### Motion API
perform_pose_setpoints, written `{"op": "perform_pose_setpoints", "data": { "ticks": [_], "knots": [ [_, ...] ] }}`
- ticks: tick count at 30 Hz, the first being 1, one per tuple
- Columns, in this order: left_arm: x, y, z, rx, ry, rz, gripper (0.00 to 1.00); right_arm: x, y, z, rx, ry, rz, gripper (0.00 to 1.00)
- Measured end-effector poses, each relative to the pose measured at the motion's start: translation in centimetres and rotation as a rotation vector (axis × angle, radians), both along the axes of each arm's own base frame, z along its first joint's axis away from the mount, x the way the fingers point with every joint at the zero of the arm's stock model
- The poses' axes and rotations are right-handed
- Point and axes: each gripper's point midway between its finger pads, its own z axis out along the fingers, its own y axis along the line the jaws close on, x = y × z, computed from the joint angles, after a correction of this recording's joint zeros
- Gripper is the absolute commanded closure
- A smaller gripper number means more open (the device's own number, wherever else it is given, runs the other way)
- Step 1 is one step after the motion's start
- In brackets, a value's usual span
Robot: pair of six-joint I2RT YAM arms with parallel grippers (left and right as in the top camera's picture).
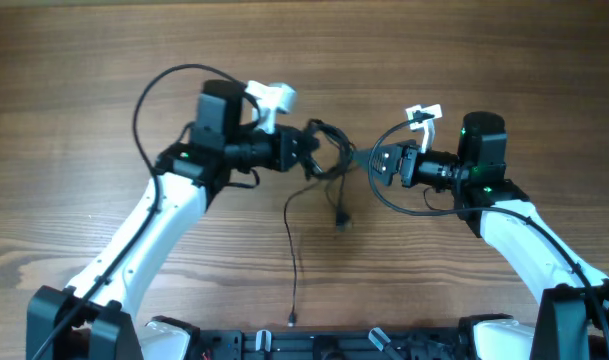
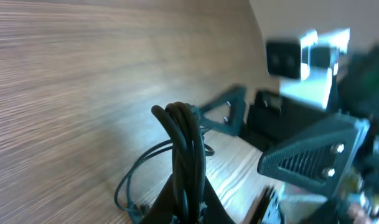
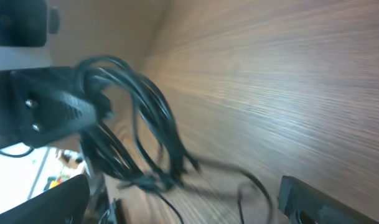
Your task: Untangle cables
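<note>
Standing by the rig: the left gripper [image 1: 311, 150] is clamped tight on the cables [image 1: 326, 135], holding the knotted bundle near the middle of the table [image 1: 74, 90]. In its own wrist view the cords stick up from the grip as a folded black loop, with a thinner loop sagging off to one side.

The right gripper [image 1: 362, 160] sits just beside the bundle, facing the left one. Its fingers [image 2: 313, 155] are spread wide apart with nothing between them, so it's not holding anything. I can't tell whether its tips touch the loop – too blurry in the close views.

Two loose strands trail out of the bundle. A short one drops to the wood just below it and ends in a small plug. A longer one runs down the middle of the table toward the robot's base, lying flat – its tip is right near the front edge.
</note>
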Motion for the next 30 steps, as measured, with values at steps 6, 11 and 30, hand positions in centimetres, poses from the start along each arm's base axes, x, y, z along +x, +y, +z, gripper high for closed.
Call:
{"op": "perform_pose_setpoints", "data": {
  "ticks": [6, 11, 30],
  "knots": [
    [0.3, 1.1, 0.6, -0.073, 0.083, 0.041, 0.96, 0.2, -1.0, -2.0, -0.065, 0.091, -0.085, 0.01],
    [-0.6, 0.4, 1.3, -0.137, 0.146, 0.009, 0.96, 0.5, -1.4, -2.4, -0.086, 0.099, -0.112, 0.01],
    [1.4, 2.3, -0.5, -0.085, 0.275, 0.256, 0.96, -0.8, -1.6, -3.9, -0.116, 0.182, -0.103, 0.01]
  ]
}}
